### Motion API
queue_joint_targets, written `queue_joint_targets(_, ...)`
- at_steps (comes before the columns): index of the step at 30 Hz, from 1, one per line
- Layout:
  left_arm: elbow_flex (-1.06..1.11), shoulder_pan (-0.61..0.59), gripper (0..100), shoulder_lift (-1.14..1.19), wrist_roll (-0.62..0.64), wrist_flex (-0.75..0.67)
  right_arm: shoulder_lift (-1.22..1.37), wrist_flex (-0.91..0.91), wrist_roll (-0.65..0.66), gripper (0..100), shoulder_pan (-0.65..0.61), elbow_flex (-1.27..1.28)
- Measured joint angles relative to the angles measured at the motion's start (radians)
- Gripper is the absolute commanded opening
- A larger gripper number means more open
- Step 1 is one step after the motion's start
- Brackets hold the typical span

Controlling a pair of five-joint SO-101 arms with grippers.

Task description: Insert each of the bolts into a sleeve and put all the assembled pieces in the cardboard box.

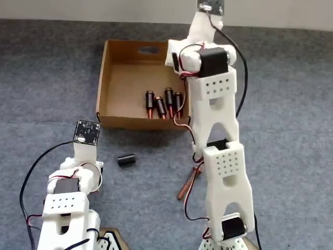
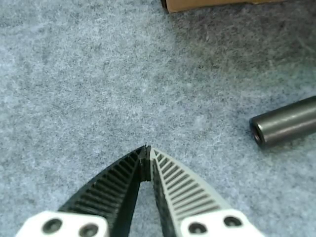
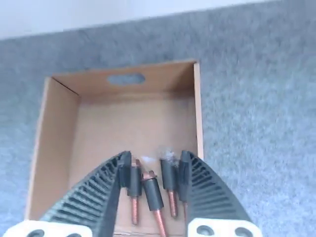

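Four assembled pieces (image 1: pixel 164 104) sit in box (image 1: pixel 125 78), upper centre. Right gripper (image 3: pixel 155 157) above them, jaws spread, empty: drop-off pose, I'd say. Left gripper (image 2: pixel 148 150) clenched on nothing near lone sleeve (image 1: pixel 126 159), mid-frame on surface (image 1: pixel 52 78): likely next pick.

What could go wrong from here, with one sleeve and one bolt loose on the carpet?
1. The loose sleeve lies on its side beside the shut left gripper; a nudge may roll it away.
2. The loose bolt lies below the right arm's cables; a grasp there might snag a wire.
3. The open right gripper hangs over the assembled pieces in the cardboard box; dropping lower could knock them.
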Motion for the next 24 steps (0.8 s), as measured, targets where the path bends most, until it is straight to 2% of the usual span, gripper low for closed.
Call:
queue_joint_targets(5,0.000,0.000,2,0.000,0.000,0.000,-0.087,0.000,0.000,6.5,0.000,0.000)
queue_joint_targets(12,0.000,0.000,2,0.000,0.000,0.000,-0.267,0.000,0.089,6.3,0.000,0.037)
queue_joint_targets(16,0.000,0.000,2,0.000,0.000,0.000,-0.445,0.000,0.092,6.3,-0.003,0.292)
queue_joint_targets(24,0.000,0.000,2,0.000,0.000,0.000,-0.850,-0.005,0.120,7.2,-0.043,0.974)
